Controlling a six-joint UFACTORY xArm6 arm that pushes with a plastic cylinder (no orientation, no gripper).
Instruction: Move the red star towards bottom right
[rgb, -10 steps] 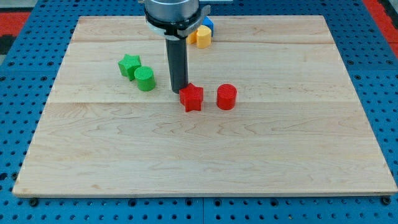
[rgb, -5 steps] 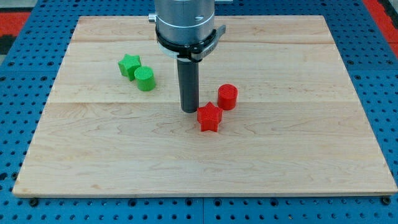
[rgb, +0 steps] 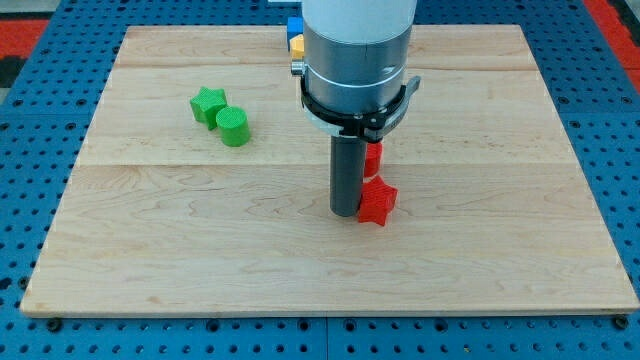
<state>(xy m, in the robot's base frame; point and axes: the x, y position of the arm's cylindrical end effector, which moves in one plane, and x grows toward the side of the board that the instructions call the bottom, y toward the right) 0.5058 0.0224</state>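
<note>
On the wooden bench (rgb: 150, 250) I see my tip (rgb: 346, 211) touching the left side of the red star (rgb: 377, 202), which lies a little right of the bench's middle, toward the view's bottom. This rig has no gripper, only the dark rod, so nothing is grasped. Just behind the star, a red block (rgb: 373, 157) is mostly hidden by the rod; I cannot tell its shape. At the view's left, a green star (rgb: 207, 104) and a green cylinder (rgb: 234, 126) stand touching. Near the top edge, a blue block (rgb: 295, 26) and a yellow block (rgb: 296, 44) show partly beside the arm.
</note>
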